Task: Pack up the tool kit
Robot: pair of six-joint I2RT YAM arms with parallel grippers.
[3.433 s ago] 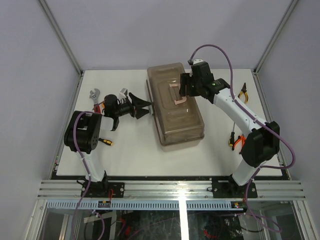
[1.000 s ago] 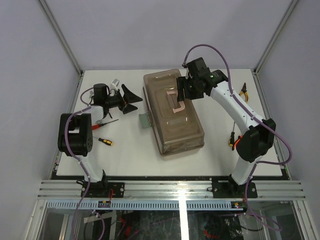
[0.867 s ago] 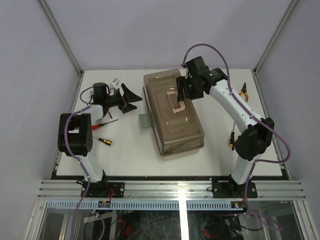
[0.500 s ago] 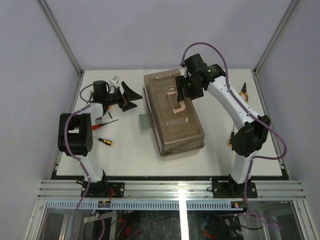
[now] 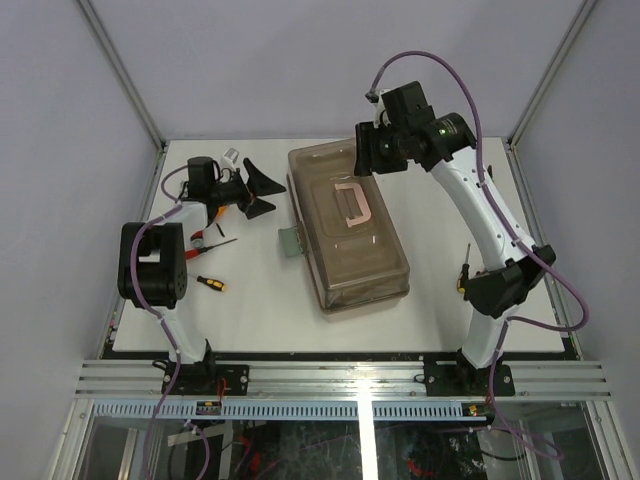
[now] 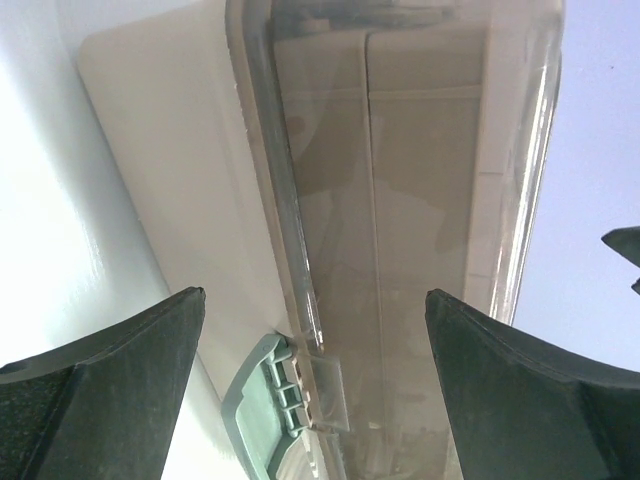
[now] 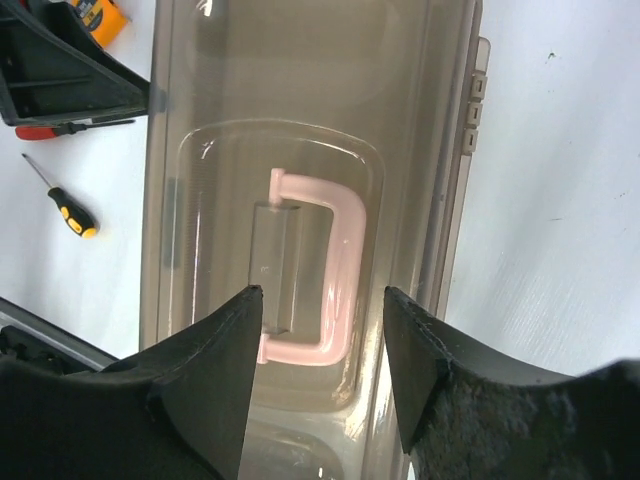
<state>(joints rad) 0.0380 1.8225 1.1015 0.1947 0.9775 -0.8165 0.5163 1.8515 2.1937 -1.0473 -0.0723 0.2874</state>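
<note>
The tool kit's box (image 5: 345,225) lies shut mid-table, a beige shell under a smoky brown lid, its pink-tan handle (image 5: 350,203) flat on the lid. My right gripper (image 5: 363,160) hovers open above the box's far end; in the right wrist view the handle (image 7: 338,270) lies below my right gripper (image 7: 322,292), clear of the fingers. My left gripper (image 5: 270,195) stands open left of the box, level with its side. In the left wrist view the box wall (image 6: 380,200) and a green latch (image 6: 262,410) fill the gap of that gripper (image 6: 312,295).
Two screwdrivers (image 5: 212,241) (image 5: 210,284) lie by the left arm. Pliers (image 5: 487,182) and another screwdriver (image 5: 463,262) lie near the right edge. The green latch (image 5: 290,241) sticks out of the box's left side. An orange tape measure (image 7: 100,12) shows behind the left gripper.
My right gripper has risen toward the far end of the box; the handle now lies flat. The left gripper has moved a little away from the box and opened wider.
</note>
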